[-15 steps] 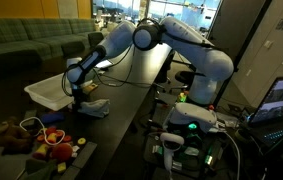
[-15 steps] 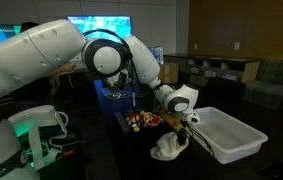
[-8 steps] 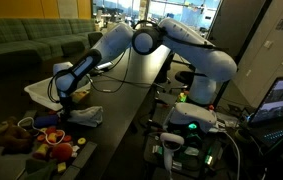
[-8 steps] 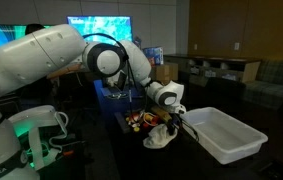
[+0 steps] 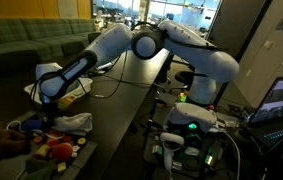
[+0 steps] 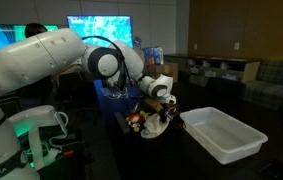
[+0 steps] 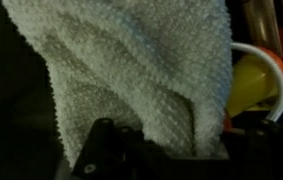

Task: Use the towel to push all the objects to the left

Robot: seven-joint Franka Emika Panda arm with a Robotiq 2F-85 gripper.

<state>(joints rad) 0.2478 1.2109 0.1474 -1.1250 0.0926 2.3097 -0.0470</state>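
Note:
A white towel [image 5: 73,122] lies bunched on the dark table and fills the wrist view [image 7: 131,70]. My gripper [image 5: 49,103] is shut on the towel and holds it beside a pile of small colourful toys [image 5: 53,148]. In an exterior view the towel [image 6: 155,125] hangs under the gripper [image 6: 153,107] beside the toys [image 6: 136,120]. A yellow and orange object [image 7: 256,80] shows at the towel's right edge in the wrist view. A brown plush toy [image 5: 6,140] lies at the pile's far end.
A white plastic bin [image 6: 221,131] stands on the table, apart from the towel. Its corner [image 5: 31,90] shows behind the arm. Cables run across the table [image 5: 121,85]. A green-lit controller box [image 5: 191,120] stands beside the table. Sofas stand behind.
My gripper has dragged the towel along the table away from the white bin and into the toy pile. The blue object and the brown plush toy have moved to the left.

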